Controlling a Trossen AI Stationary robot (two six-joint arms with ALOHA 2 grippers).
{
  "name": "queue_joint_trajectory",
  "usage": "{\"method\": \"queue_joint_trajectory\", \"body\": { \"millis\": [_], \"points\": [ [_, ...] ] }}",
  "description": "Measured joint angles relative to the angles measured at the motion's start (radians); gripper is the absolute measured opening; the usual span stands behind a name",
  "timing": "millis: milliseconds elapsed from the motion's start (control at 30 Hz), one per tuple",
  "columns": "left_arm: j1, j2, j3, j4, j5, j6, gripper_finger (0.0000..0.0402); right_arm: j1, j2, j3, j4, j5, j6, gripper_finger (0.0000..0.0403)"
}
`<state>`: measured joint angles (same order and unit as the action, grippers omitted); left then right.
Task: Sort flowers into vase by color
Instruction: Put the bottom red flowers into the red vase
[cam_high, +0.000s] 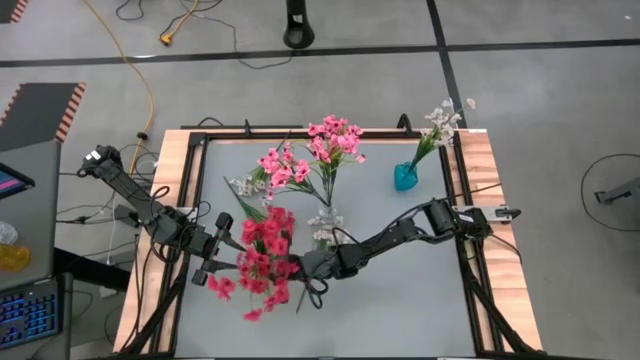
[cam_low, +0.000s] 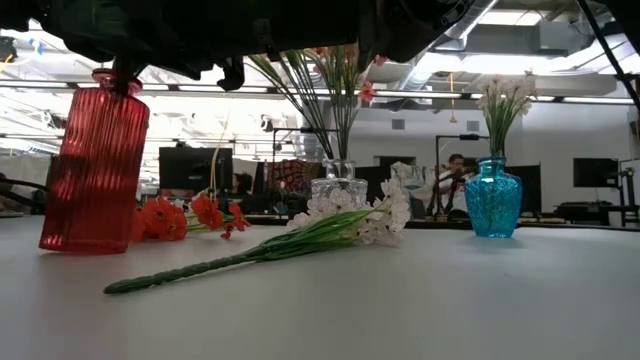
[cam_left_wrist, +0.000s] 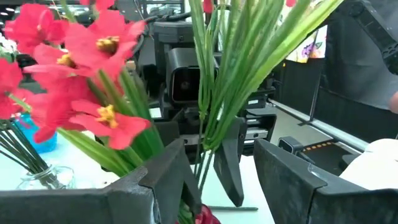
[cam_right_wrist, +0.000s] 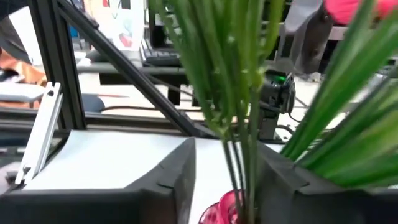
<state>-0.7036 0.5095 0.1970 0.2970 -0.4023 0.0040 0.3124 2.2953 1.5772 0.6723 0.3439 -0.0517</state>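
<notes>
A red ribbed vase (cam_low: 95, 165) stands on the table's left part and holds a bunch of red flowers (cam_high: 265, 255). Their green stems (cam_right_wrist: 239, 124) go down into its rim (cam_right_wrist: 221, 214). My right gripper (cam_right_wrist: 225, 174), reaching in from the right (cam_high: 305, 268), is open with these stems between its fingers. My left gripper (cam_left_wrist: 217, 180) stands open just left of the bunch (cam_high: 212, 250), facing the stems (cam_left_wrist: 211, 93) and touching nothing I can see. More red blossoms (cam_low: 190, 215) lie on the table behind the vase. A white sprig (cam_low: 330, 225) lies flat on the table. My right gripper has the red flowers' stems, just above the vase rim, between its open fingers, coming level from the table's right. The stems rest against the inner face of one finger (cam_right_wrist: 267, 180), with a gap to the other finger. They stand nearly upright in the vase.
A clear glass vase (cam_low: 338, 185) with pink flowers (cam_high: 310, 155) stands mid-table. A blue vase (cam_high: 405, 177) with white flowers (cam_high: 440, 122) stands at the far right. A raised frame (cam_high: 470, 190) edges the table. Bare tabletop lies near and to the right (cam_high: 400, 310).
</notes>
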Motion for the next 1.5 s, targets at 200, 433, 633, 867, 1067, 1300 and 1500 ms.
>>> {"method": "queue_joint_trajectory", "body": {
  "millis": [200, 433, 633, 867, 1067, 1300, 1500],
  "points": [
    [0.000, 0.000, 0.000, 0.000, 0.002, 0.000, 0.0180, 0.000, -0.052, 0.000, -0.114, 0.000, 0.002, 0.0212],
    [0.000, 0.000, 0.000, 0.000, 0.003, 0.000, 0.0180, 0.000, -0.064, 0.000, -0.123, 0.000, 0.002, 0.0218],
    [0.000, 0.000, 0.000, 0.000, 0.003, 0.000, 0.0180, 0.001, -0.065, 0.006, -0.122, -0.001, 0.002, 0.0215],
    [0.000, 0.000, 0.000, 0.000, 0.004, 0.000, 0.0180, 0.008, -0.067, 0.064, -0.210, -0.002, -0.001, 0.0215],
    [0.000, 0.000, 0.000, 0.000, 0.004, 0.000, 0.0180, 0.008, -0.067, 0.120, -0.343, -0.004, -0.001, 0.0215],
    [0.000, 0.000, 0.000, 0.000, 0.004, 0.000, 0.0180, 0.007, -0.067, 0.146, -0.356, -0.003, -0.002, 0.0214],
    [0.000, 0.000, 0.000, 0.000, 0.004, 0.000, 0.0180, 0.012, -0.067, 0.167, -0.366, -0.002, -0.009, 0.0214]
  ]
}}
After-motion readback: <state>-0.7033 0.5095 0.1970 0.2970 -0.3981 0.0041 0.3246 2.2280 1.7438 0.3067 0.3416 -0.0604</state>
